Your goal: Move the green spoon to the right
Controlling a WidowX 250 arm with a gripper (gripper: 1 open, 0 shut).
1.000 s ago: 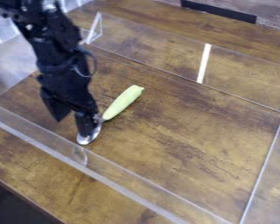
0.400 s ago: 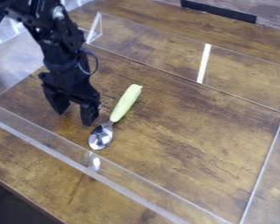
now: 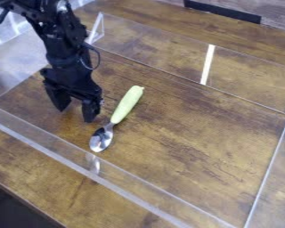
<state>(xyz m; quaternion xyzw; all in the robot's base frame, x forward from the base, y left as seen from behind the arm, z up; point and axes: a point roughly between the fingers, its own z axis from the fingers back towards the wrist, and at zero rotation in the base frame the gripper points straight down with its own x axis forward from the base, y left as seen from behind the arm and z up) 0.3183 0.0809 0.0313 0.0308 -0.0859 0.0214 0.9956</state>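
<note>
The green spoon (image 3: 118, 113) lies flat on the wooden table, its yellow-green handle pointing up and right, its shiny silver bowl at the lower left. My black gripper (image 3: 74, 109) points straight down just left of the handle, open, with nothing between its fingers (image 3: 89, 110). The right finger stands close beside the spoon without touching it, as far as I can tell.
A low clear acrylic wall (image 3: 169, 209) fences the wooden work surface (image 3: 205, 125) along the front, sides and back. A white upright strip (image 3: 208, 64) shows at the back wall. Bare wood stretches to the right of the spoon.
The gripper has moved up and away from the spoon's bowl, which it covered a second ago, to a spot left of the handle. The spoon's bowl end has swung a little to the right.
</note>
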